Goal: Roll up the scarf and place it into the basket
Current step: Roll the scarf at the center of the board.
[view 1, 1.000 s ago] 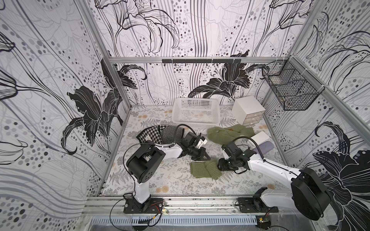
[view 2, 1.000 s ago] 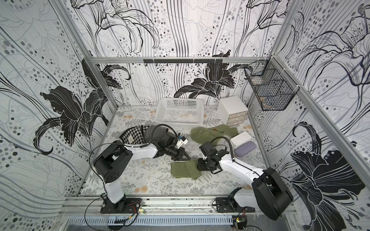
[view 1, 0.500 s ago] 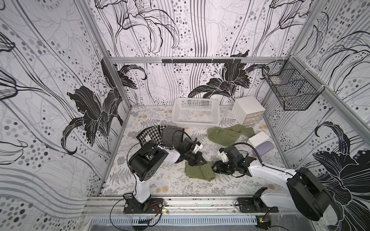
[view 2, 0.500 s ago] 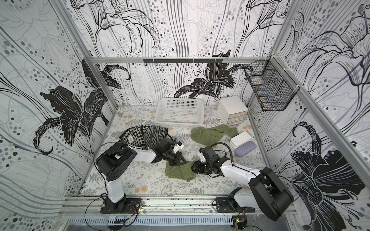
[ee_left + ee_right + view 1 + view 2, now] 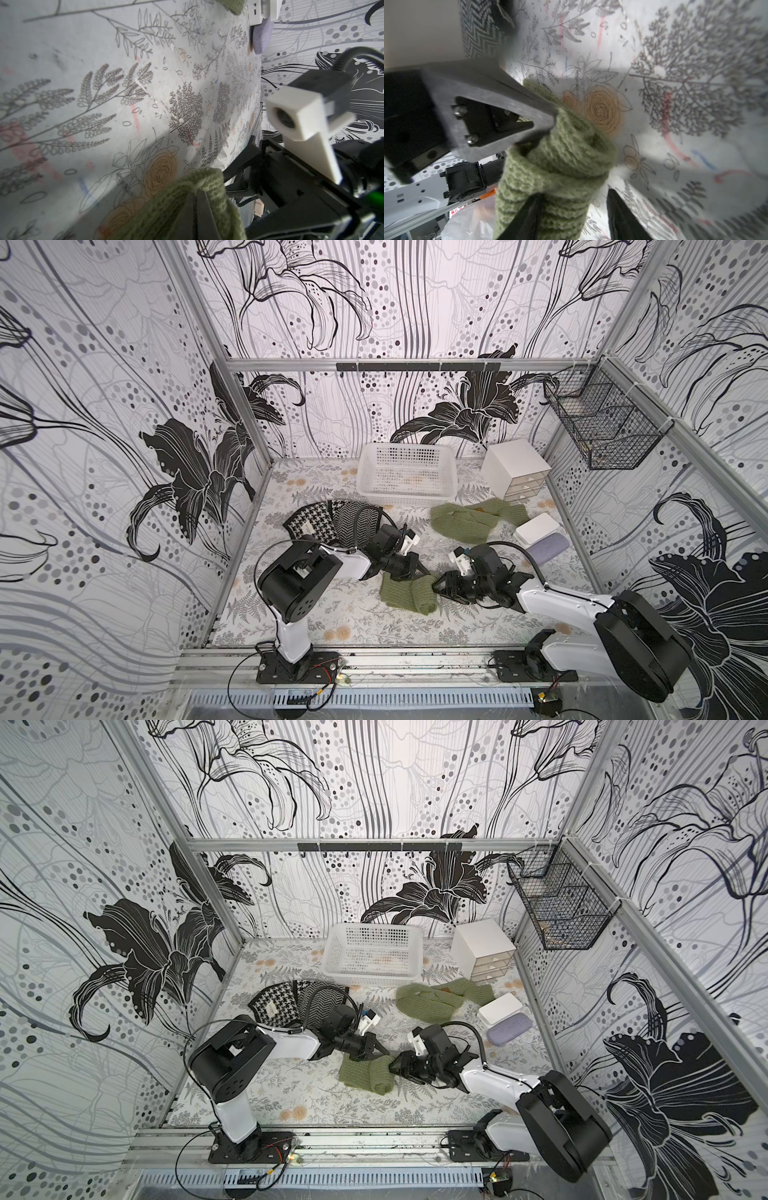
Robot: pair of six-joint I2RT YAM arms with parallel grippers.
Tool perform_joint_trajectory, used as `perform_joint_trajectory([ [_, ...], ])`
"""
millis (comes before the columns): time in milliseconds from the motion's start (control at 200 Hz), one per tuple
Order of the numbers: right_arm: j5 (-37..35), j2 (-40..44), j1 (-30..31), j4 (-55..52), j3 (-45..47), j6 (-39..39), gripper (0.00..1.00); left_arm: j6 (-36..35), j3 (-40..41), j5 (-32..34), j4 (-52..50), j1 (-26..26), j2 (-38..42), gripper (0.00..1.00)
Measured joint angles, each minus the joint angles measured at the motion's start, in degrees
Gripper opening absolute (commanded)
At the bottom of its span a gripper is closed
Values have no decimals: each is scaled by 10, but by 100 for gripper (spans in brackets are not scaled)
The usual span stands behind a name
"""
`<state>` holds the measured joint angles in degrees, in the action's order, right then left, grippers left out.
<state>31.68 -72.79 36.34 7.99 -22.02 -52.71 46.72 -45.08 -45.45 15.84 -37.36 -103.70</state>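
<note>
Rolled green scarf [image 5: 409,593] lies at the bench's [image 5: 332,614] front, well apart from the white basket [image 5: 405,454] at the back. Left gripper [image 5: 422,571], jaws together, presses on it; right gripper's [image 5: 441,585] jaws stand apart at its end.

Top views: bright, even overhead light, soft shadows on the mat [image 5: 353,622] near the jaws, walls bow at the frame edges. Left wrist: scarf [image 5: 166,207] at the jaws is out of focus, mat beyond is sharp. Right wrist: mostly sharp, bright patch past the jaws.
</note>
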Motion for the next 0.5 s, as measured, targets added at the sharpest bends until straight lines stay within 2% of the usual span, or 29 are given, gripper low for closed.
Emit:
perform_joint_trajectory([
  [290,7,-88,42,112,-2,-63,55,2,17,9,13,2,5,0],
  [335,6,-100,49,132,-4,-71,43,3,19,9,16,2,5,0],
  [440,0,-121,60,159,-13,-85,0,4,23,10,18,2,10,0],
  [501,-4,-124,63,159,-22,-86,0,4,23,10,19,2,15,0],
])
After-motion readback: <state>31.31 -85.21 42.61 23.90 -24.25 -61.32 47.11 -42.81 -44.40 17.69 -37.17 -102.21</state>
